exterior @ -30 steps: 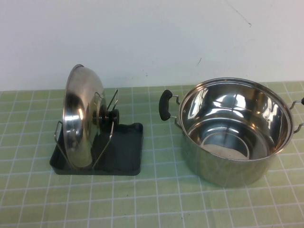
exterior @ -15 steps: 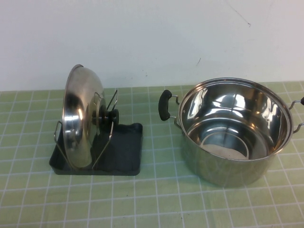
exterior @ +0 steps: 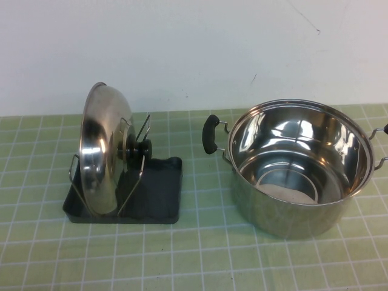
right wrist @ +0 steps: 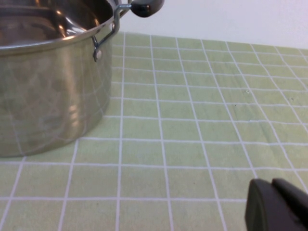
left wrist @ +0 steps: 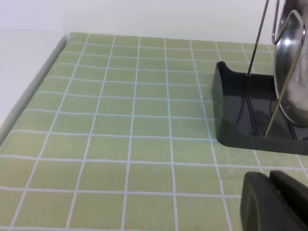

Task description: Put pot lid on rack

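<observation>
One large round domed shiny stainless-steel pot lid (exterior: 100, 148) with a single black knob; one small dark grey rectangular rack (exterior: 159, 195) carrying several thin upright wire prongs, too overlapped to count; one deep steel pot (exterior: 300, 167) with two black side handles; two dark grippers, the left gripper (left wrist: 275, 202) and the right gripper (right wrist: 279, 207), each low over the green tiled table (exterior: 194, 254)

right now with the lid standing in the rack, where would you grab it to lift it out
Probably by the black knob, coming from the pot side: the pot lid stands on edge between the rack prongs, knob facing right. Left tool and right tool sit low over the mat, both away from it.
</observation>
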{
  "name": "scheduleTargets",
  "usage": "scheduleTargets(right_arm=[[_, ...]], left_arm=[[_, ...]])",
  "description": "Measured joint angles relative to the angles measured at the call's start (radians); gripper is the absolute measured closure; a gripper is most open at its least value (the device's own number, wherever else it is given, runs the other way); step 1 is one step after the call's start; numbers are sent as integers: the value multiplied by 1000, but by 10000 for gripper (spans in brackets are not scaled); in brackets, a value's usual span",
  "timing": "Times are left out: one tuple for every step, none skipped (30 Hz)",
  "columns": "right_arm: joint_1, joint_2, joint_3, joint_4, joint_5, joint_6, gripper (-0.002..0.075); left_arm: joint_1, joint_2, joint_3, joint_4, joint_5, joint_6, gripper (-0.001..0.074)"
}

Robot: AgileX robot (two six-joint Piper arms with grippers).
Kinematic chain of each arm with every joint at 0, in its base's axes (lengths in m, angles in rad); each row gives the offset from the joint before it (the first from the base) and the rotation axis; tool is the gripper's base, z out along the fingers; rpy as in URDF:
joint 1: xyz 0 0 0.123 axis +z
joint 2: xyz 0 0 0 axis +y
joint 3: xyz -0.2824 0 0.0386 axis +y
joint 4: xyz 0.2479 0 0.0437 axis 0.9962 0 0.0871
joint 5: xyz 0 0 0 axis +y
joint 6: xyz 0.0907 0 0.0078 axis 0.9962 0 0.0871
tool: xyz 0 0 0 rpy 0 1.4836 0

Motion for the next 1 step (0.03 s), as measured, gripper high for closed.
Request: scheduleTargets(right_arm=[[0, 0, 0, 0, 0, 0, 727]], left_arm=[[0, 0, 0, 0, 0, 0, 736]])
